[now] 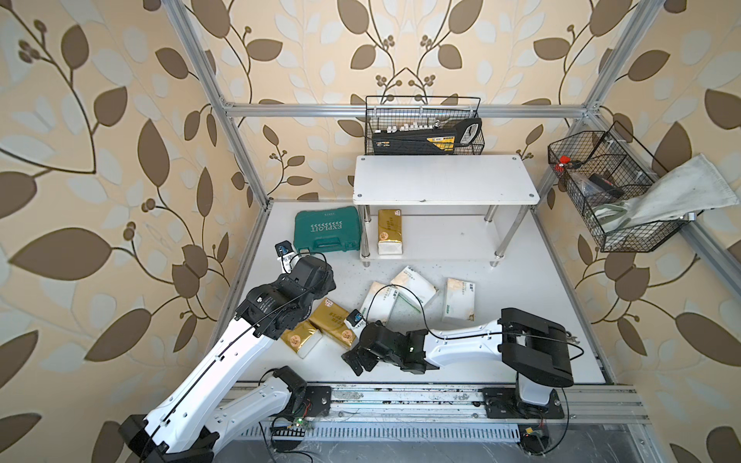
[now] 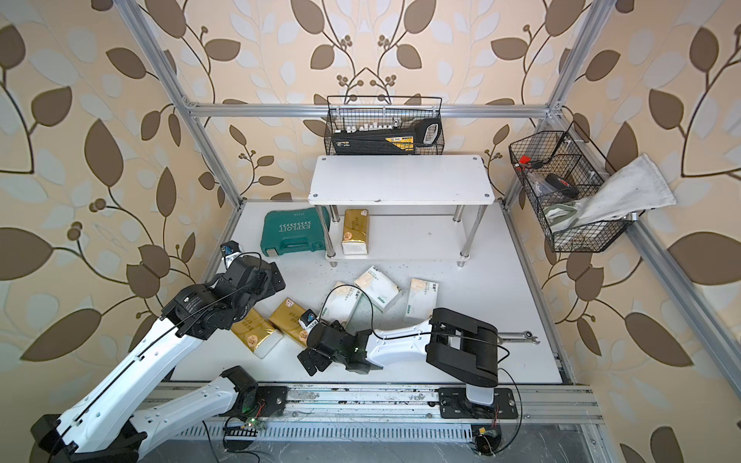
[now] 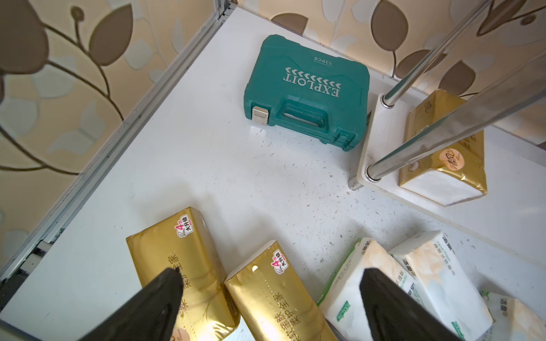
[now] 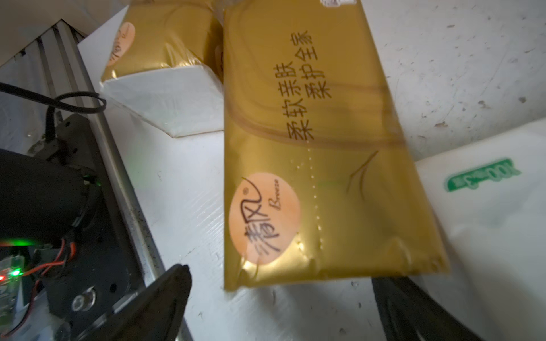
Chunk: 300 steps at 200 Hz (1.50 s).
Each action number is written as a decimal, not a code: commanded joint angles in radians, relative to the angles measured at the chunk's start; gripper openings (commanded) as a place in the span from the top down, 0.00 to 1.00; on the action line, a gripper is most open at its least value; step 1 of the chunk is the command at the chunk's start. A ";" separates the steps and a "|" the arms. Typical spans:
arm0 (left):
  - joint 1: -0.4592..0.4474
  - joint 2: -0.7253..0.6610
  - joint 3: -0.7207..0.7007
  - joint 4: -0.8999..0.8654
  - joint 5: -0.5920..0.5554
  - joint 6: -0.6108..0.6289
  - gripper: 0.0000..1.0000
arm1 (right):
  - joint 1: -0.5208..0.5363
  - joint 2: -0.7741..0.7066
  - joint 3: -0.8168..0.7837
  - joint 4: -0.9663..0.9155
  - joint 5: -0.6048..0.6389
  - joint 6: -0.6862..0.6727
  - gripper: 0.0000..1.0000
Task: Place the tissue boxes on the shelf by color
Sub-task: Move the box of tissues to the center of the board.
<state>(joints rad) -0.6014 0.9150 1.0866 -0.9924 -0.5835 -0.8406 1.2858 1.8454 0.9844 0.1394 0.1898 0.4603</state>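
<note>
My left claw (image 3: 271,271) released over two gold tissue boxes (image 1: 335,322), my right claw (image 4: 283,283) released beside them by the desk (image 1: 461,375) front edge, third gold box (image 1: 389,230) on shelf (image 1: 441,180)

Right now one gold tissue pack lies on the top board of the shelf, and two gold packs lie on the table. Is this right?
Not quite. Both top views show that gold pack on the lower board, not the top. The rest is right.
</note>
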 commanded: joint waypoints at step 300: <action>0.073 0.058 0.049 0.074 0.160 0.069 0.01 | -0.229 0.249 0.333 -0.114 -0.316 -0.311 0.01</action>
<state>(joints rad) -0.5419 0.9703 1.1034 -0.9390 -0.4366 -0.7818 1.0534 2.0476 1.2644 0.0624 -0.0769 0.1890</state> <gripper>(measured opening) 0.990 0.990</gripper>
